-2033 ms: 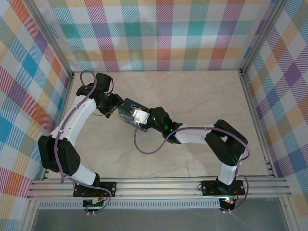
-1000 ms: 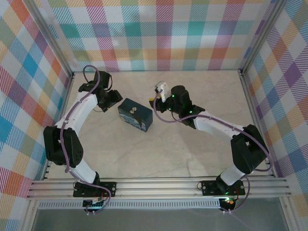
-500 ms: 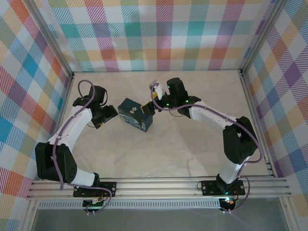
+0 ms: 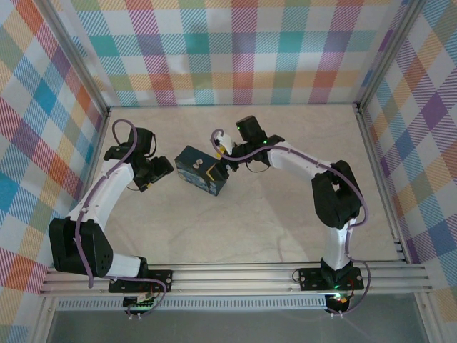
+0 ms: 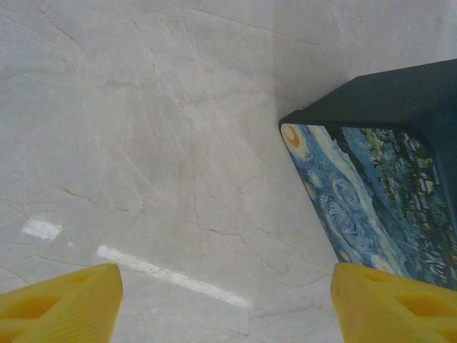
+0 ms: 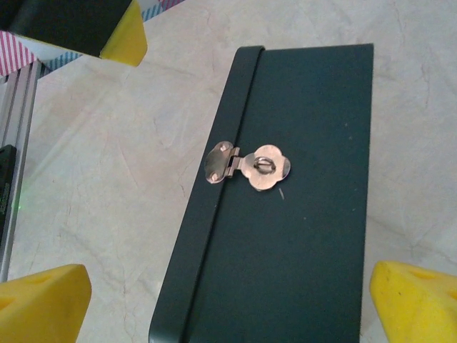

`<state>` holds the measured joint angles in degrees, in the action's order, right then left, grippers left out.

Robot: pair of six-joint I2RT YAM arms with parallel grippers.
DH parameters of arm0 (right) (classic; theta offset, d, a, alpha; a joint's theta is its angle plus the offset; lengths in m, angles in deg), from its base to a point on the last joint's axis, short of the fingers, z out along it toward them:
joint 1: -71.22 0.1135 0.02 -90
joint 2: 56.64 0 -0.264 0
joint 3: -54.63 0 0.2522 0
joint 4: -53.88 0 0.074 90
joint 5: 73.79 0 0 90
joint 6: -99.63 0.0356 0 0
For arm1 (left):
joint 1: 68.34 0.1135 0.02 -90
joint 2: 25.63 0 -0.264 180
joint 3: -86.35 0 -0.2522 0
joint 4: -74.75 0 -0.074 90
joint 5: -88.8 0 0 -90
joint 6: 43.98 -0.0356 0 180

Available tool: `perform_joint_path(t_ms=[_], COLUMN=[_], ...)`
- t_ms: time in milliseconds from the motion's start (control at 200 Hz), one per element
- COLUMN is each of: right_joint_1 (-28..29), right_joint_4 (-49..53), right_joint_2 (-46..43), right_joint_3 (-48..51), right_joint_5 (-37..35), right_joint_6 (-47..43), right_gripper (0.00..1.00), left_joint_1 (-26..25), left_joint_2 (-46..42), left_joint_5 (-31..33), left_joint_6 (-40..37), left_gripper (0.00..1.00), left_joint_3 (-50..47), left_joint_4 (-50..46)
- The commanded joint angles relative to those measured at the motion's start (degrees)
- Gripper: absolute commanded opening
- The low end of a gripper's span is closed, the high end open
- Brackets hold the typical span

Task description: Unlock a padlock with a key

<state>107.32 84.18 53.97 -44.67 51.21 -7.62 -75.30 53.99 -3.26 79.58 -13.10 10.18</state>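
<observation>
Top external: box (image 4: 201, 170) lay flat on the surface (image 4: 285, 221) between two open grippers.
Left gripper (image 4: 158, 171) stood spread and empty just beside its left end, likely to brace it. Right gripper (image 4: 223, 157) hung wide and empty over the right end, above the upturned metal hasp (image 6: 248, 166), probably lining up. Starry print; no legible writing.
</observation>
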Motion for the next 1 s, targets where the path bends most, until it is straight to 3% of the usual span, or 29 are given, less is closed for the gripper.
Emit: perform_joint_path(t_ms=[0, 230, 625, 780, 860, 995], right_joint_1=[1.4, 2.9, 5.5, 5.4, 5.2, 5.2], right_joint_4=[2.3, 1.5, -0.3, -0.3, -0.9, -4.3], right_joint_2=[1.8, 4.6, 6.2, 6.7, 6.7, 5.9], right_joint_3=[-1.8, -2.4, -1.5, -1.4, -1.4, 0.3], right_joint_5=[1.6, -6.2, -12.6, -12.2, -11.3, -10.1], right_joint_6=[-2.8, -3.2, -4.4, -1.3, 1.6, 7.8], right_gripper=[1.00, 1.00, 1.00, 0.82, 0.65, 0.67], left_joint_1=[0.7, 0.8, 1.1, 1.3, 1.3, 1.3], left_joint_2=[-1.8, -2.1, -2.4, -2.5, -2.8, -2.9], left_joint_5=[-0.3, -0.4, -0.3, -0.5, -0.5, -1.0], left_joint_6=[-0.9, -0.9, -0.9, -0.8, -0.7, -0.8], left_gripper=[0.77, 0.77, 0.77, 0.77, 0.77, 0.77], left_joint_3=[0.0, 0.1, 0.6, 0.9, 0.9, 1.1], left_joint_4=[-1.5, -1.6, -1.8, -1.9, -2.0, -2.1])
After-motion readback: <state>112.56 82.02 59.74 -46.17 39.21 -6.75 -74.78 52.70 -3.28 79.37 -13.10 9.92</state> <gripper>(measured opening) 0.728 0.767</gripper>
